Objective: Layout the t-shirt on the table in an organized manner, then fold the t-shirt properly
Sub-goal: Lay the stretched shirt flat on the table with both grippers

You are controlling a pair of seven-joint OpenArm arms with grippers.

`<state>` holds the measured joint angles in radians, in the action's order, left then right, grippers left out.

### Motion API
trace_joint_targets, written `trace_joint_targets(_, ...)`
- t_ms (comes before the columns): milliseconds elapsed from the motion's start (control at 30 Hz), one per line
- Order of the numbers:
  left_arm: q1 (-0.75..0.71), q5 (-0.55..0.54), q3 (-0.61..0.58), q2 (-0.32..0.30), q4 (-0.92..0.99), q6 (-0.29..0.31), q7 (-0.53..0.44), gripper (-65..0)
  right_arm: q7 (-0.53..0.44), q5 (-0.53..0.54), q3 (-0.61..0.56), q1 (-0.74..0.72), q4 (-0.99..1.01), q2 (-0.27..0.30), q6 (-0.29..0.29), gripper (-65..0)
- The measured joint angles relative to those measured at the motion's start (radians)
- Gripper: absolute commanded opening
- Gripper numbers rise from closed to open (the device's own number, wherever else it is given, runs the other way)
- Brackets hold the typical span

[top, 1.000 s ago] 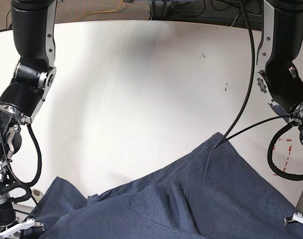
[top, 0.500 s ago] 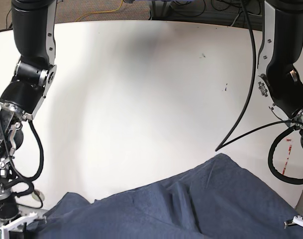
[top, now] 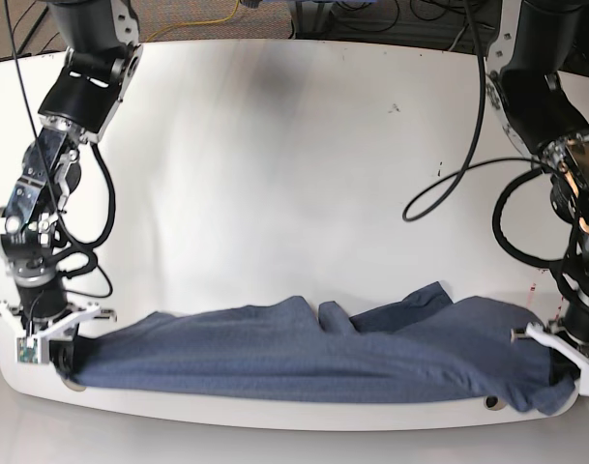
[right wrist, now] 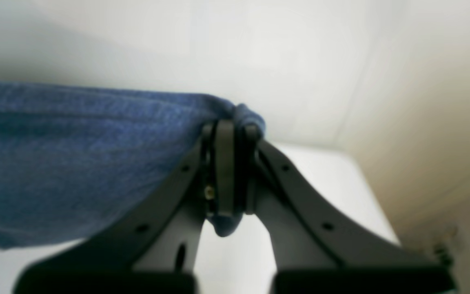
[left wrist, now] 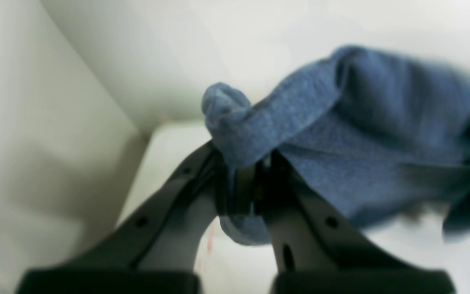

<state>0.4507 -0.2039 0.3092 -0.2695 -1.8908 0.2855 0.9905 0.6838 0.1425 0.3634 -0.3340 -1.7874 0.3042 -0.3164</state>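
Base: t-shirt (top: 304, 358) betw. both tools

- The t-shirt (top: 304, 362) is soft heathered cloth, matt slate blue, with a fine knit grain showing close up in my wrist views.
- The desk (top: 275, 174) is smooth, glossy white, with a few small dark scuffs.
- My left pincer (left wrist: 245, 179) and right pincer (right wrist: 229, 171) look like matt black plastic, smooth-faced.
- My arm shells are glossy black.
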Motion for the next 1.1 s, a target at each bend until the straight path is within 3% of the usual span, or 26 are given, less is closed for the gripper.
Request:
trace_joint_targets(233,-0.241,0.001,0.046,0.009,-0.064,0.003,0.006,-65.0,0.006,-0.004,0.028,0.194,-0.055,-0.039,-0.064,-65.0)
trace_joint_targets(500,-0.466,-0.004,0.117,0.01,-0.077,0.142,0.0,-65.0,0.002,-0.008,0.064,0.383,-0.098,-0.105,-0.087,-65.0)
trace_joint_targets(800,-0.677,0.0,0.211,0.011,-0.077,0.21,-0.012,-65.0,-0.006,-0.006,0.098,0.53,-0.099,-0.159,-0.114,-65.0)
trace_joint_targets(1100,-0.781,0.0,0.279,0.01,-0.076,0.3,-0.016,-65.0,-0.003,-0.007,0.122,0.631,-0.099,-0.214,-0.133,-65.0)
